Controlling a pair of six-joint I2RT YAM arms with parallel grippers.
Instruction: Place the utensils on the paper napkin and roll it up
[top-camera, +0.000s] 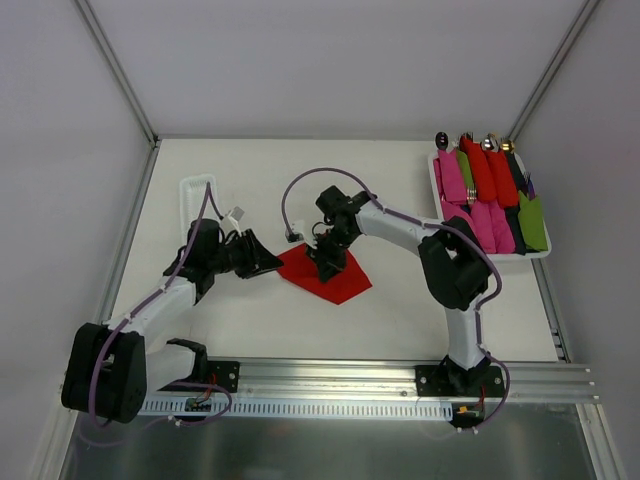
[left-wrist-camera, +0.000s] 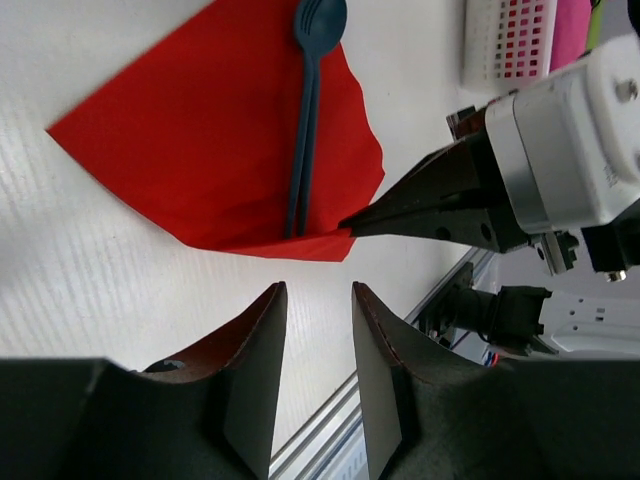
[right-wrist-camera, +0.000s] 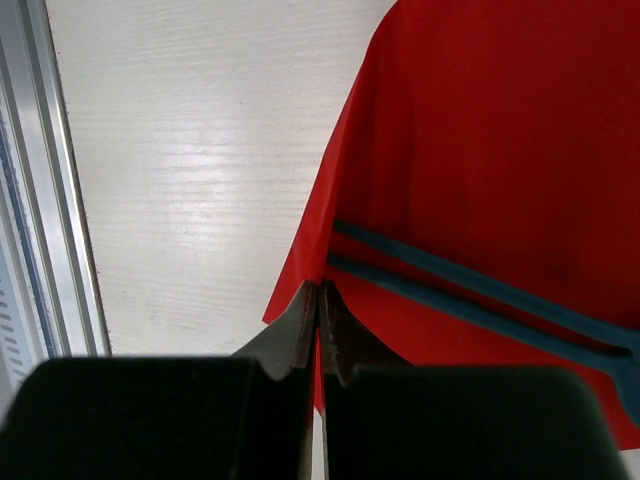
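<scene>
the paper napkin (top-camera: 342, 286) lies flat on the white table (top-camera: 400, 320), roughly between the two arms. on the napkin lie two slim dark blue utensils (left-wrist-camera: 304, 140), side by side and touching. their rounded heads are toward one corner and their handle ends nearly reach the opposite edge.

the right gripper (right-wrist-camera: 318, 296) is at that handle-end edge of the napkin, its fingers pressed together with the red paper pinched between them. the edge is lifted a little off the table where it is caught. from the left wrist view, its dark pointed tip meets the napkin's corner just beside the handle ends.

the left gripper (left-wrist-camera: 317, 295) hangs just off the napkin's left side, not touching it. its fingers (left-wrist-camera: 262, 350) stand apart with only bare table showing in the narrow gap.

well away from the napkin, to its far right, a white tray (top-camera: 436, 185) holds rolled bundles (top-camera: 482, 185) in pink, red and green. to the napkin's far left sits a white basket (top-camera: 195, 184).
</scene>
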